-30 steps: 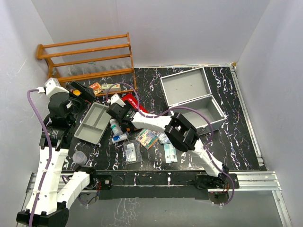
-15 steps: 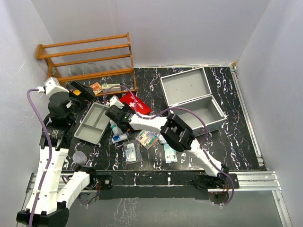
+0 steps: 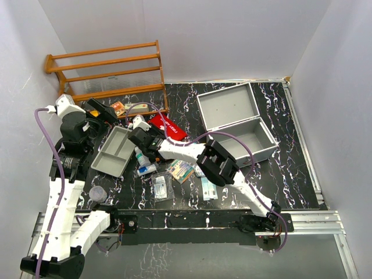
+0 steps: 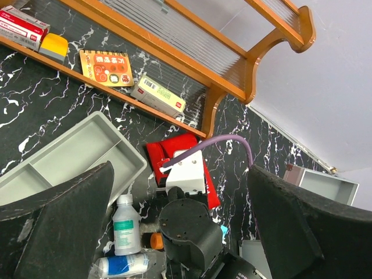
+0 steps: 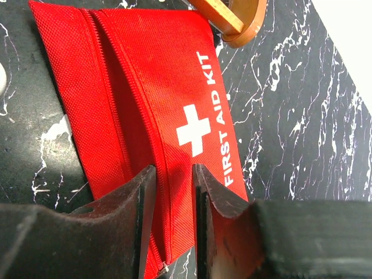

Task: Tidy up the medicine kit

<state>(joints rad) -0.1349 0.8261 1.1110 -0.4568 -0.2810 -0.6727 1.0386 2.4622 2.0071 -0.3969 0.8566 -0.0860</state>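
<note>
The medicine kit (image 3: 264,135) is a silver-grey metal case at the back right, with its lid (image 3: 226,107) thrown open and nothing in the part I can see; one corner (image 4: 318,185) shows in the left wrist view. A red first-aid pouch (image 3: 172,127) (image 5: 168,99) lies flat on the black marbled table, left of the case. My right gripper (image 3: 154,130) (image 5: 172,170) is down on the pouch's near end, jaws closed to a narrow gap on a ridge of fabric beside the zipper. My left gripper (image 3: 102,114) (image 4: 177,168) hangs wide open above the grey tray, holding nothing.
A divided grey tray (image 3: 113,152) (image 4: 70,151) lies at the left. A white bottle (image 3: 140,155) (image 4: 126,226), a blue-and-white roll (image 4: 122,265) and several packets (image 3: 180,170) lie mid-table. A wooden rack (image 3: 104,70) with small boxes (image 4: 158,95) stands at the back left. A small cup (image 3: 97,193) sits front left.
My right gripper has shifted slightly toward the back and its jaws have narrowed onto the fabric, uncovering more of the red pouch. The left arm has barely moved.
</note>
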